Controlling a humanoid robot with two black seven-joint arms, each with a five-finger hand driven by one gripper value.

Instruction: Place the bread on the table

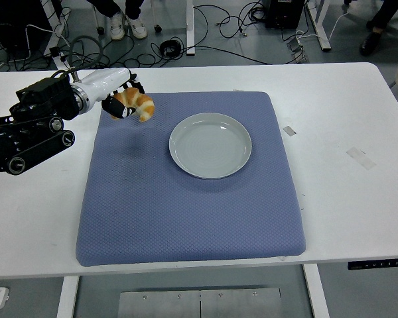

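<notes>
Your left hand [119,99] at 10 o'clock has its fingers curled round the bread [136,106], held above the mat's [186,205] far-left corner; plate [210,145] sits bare at 2 o'clock on the mat; table [345,165] white.

Grey plate [210,145] on blue mat [186,205]; cables [205,26] on floor behind.

No text, label, brand, number or sign can be read anywhere in the scene. A small dark plate [378,264] with pale marks is fixed to the near edge of the table [345,199] at the right, but the marks are too small to be made out.
</notes>
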